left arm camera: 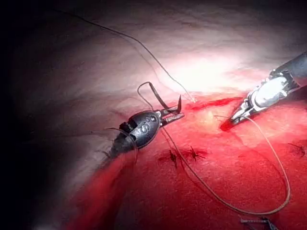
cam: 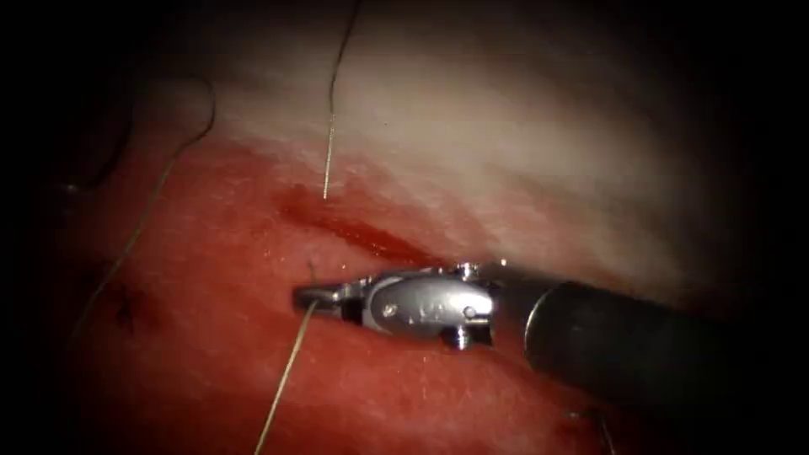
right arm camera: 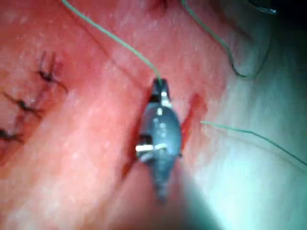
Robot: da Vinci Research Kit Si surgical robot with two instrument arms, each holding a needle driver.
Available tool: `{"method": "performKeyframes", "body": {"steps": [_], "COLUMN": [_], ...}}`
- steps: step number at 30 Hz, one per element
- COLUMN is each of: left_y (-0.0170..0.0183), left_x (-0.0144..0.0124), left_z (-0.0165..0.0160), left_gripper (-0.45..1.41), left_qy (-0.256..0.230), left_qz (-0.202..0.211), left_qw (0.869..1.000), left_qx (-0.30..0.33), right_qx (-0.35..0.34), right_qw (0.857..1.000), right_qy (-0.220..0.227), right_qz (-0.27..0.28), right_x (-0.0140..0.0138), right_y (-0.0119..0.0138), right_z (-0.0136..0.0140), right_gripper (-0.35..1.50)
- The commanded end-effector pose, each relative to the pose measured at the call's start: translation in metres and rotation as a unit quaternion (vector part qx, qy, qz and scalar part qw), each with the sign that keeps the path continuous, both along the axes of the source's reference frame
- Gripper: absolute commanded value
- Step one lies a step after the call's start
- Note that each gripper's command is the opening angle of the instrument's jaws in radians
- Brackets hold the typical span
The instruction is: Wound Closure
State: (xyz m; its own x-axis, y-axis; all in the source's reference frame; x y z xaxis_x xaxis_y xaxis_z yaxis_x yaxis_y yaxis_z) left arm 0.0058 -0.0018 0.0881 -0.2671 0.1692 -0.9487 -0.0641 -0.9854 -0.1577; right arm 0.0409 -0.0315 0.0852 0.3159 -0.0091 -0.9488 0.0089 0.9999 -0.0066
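The right tool comes in from the right and lies low over the tissue, just below and left of the cut. Its jaws are shut on the thread, which trails down from them. Another run of thread comes down from above and meets the tissue at the cut's upper left end. In the left wrist view the left tool is shut on the dark curved needle near mid-curve, clear of the tissue. From there the thread loops to the right tool. The right wrist view shows the right tool gripping thread beside the cut.
Red fluid covers the tissue left of the cut. Tied stitches with short cut ends sit on that side, also seen as stitches in the right wrist view. A slack strand curves over the left part.
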Motion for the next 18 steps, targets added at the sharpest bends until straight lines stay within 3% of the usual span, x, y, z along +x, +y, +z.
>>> {"method": "performKeyframes", "body": {"steps": [1,8,14,18], "left_y": [0.0002,0.0003,0.0004,0.0003], "left_x": [-0.0004,-0.0006,-0.0006,-0.0006], "left_z": [0.0009,0.0012,0.0015,0.0015], "left_gripper": [-0.45,-0.45,-0.45,-0.45], "left_qy": [-0.001,0.000,0.000,0.000], "left_qz": [-0.001,-0.001,-0.002,-0.003], "left_qw": [1.000,1.000,1.000,1.000], "left_qx": [0.003,0.002,0.004,0.004], "right_qx": [0.000,-0.003,0.000,0.014], "right_qw": [1.000,1.000,0.999,0.998], "right_qy": [0.004,0.015,0.026,0.037], "right_qz": [-0.004,-0.026,-0.045,-0.053], "right_x": [0.0007,0.0005,0.0008,0.0011], "right_y": [-0.0023,-0.0075,-0.0102,-0.0108], "right_z": [-0.0018,-0.0081,-0.0117,-0.0126], "right_gripper": [-0.35,-0.35,-0.35,-0.35]}}
